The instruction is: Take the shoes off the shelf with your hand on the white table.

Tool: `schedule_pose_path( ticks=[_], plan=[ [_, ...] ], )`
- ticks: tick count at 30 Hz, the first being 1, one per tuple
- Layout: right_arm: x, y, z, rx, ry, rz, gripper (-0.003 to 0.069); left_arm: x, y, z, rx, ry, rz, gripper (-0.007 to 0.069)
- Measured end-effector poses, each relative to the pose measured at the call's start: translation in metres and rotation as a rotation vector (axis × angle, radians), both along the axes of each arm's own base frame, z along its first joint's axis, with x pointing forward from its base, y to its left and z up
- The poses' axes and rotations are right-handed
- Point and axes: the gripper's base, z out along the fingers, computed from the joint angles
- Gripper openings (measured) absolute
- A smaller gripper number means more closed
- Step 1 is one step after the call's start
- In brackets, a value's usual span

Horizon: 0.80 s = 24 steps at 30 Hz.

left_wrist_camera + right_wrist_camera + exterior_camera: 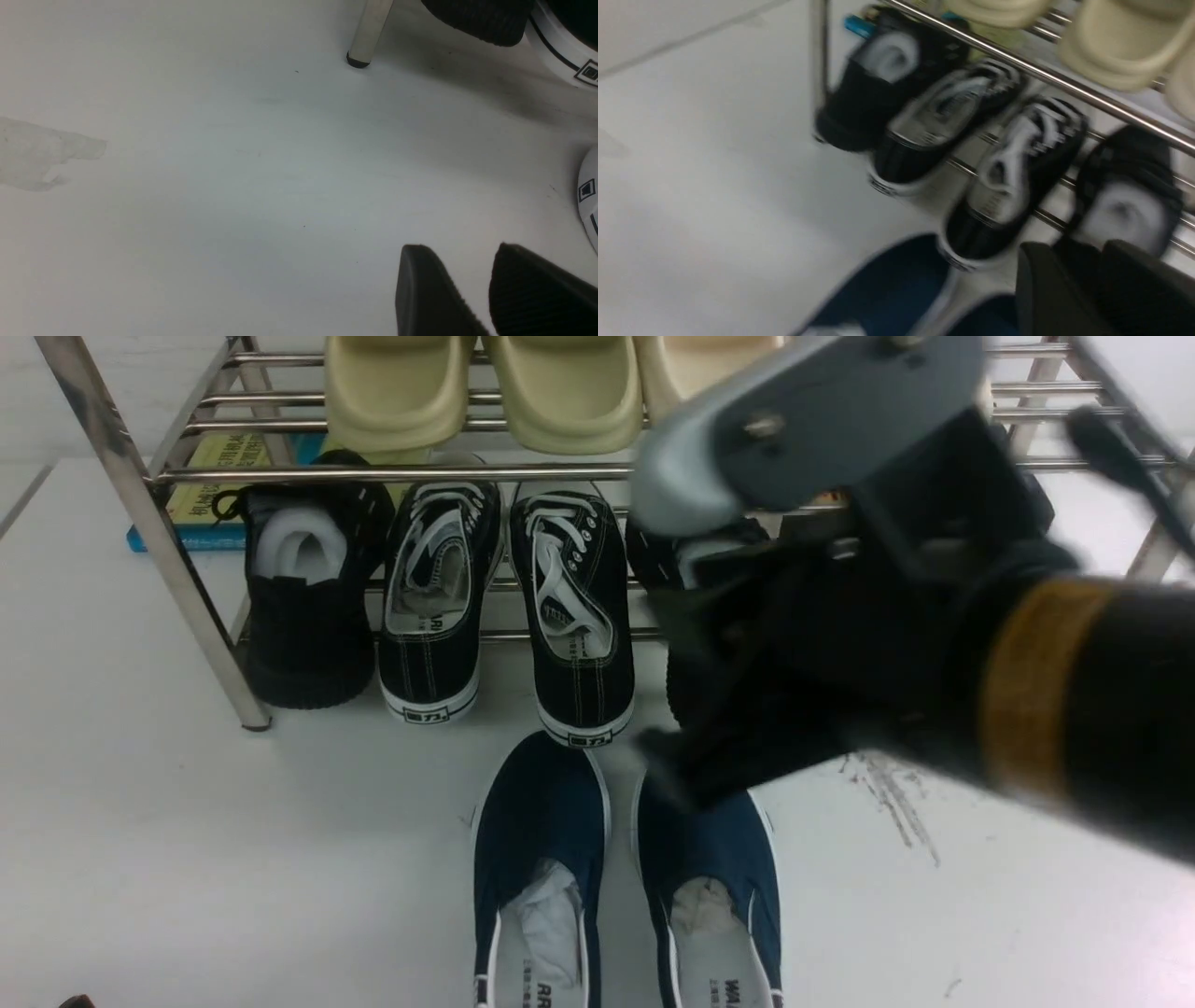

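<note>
Now navy shoes (625, 868) on white table (233, 859), right gripper (672, 756) up by the rack, empty, fingers slightly apart

Right hand (672, 775) hides the all-black shoe (695, 569).

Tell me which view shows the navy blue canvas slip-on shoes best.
The front view: both navy blue canvas slip-on shoes lie side by side on the white table. The right wrist view shows only blurred toes; the left wrist view shows none.
</note>
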Motion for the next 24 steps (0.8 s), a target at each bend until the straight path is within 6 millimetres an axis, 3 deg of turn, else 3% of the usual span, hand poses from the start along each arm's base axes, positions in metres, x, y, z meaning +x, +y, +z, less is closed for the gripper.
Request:
schedule_pose_path(
  ticks=[5, 10, 12, 13, 15, 16, 19, 20, 24],
  plan=[
    [-0.021, -0.066, 0.013, -0.171, 0.119, -0.109, -0.0001, 0.000, 0.000, 0.000, 0.000, 0.000, 0.000, 0.0242],
    [-0.046, -0.123, 0.023, -0.085, 0.160, -0.085, -0.0014, 0.000, 0.000, 0.000, 0.000, 0.000, 0.000, 0.0242],
    [-0.056, -0.146, 0.017, -0.044, 0.165, -0.074, -0.0014, 0.000, 0.000, 0.000, 0.000, 0.000, 0.000, 0.0242],
    [-0.057, -0.148, 0.016, -0.039, 0.166, -0.073, -0.0014, 0.000, 0.000, 0.000, 0.000, 0.000, 0.000, 0.0242],
    [-0.070, -0.181, -0.005, 0.033, 0.169, -0.086, -0.0013, 0.000, 0.000, 0.000, 0.000, 0.000, 0.000, 0.0242],
    [-0.070, -0.180, -0.004, 0.039, 0.169, -0.086, -0.0013, 0.000, 0.000, 0.000, 0.000, 0.000, 0.000, 0.0242],
    [-0.078, -0.195, -0.040, 0.188, 0.134, -0.035, -0.0013, 0.000, 0.000, 0.000, 0.000, 0.000, 0.000, 0.0242],
    [-0.078, -0.196, -0.043, 0.184, 0.135, -0.035, -0.0013, 0.000, 0.000, 0.000, 0.000, 0.000, 0.000, 0.0242],
    [-0.083, -0.184, -0.085, 0.298, 0.042, 0.125, -0.0010, 0.000, 0.000, 0.000, 0.000, 0.000, 0.000, 0.0242]
  ],
)
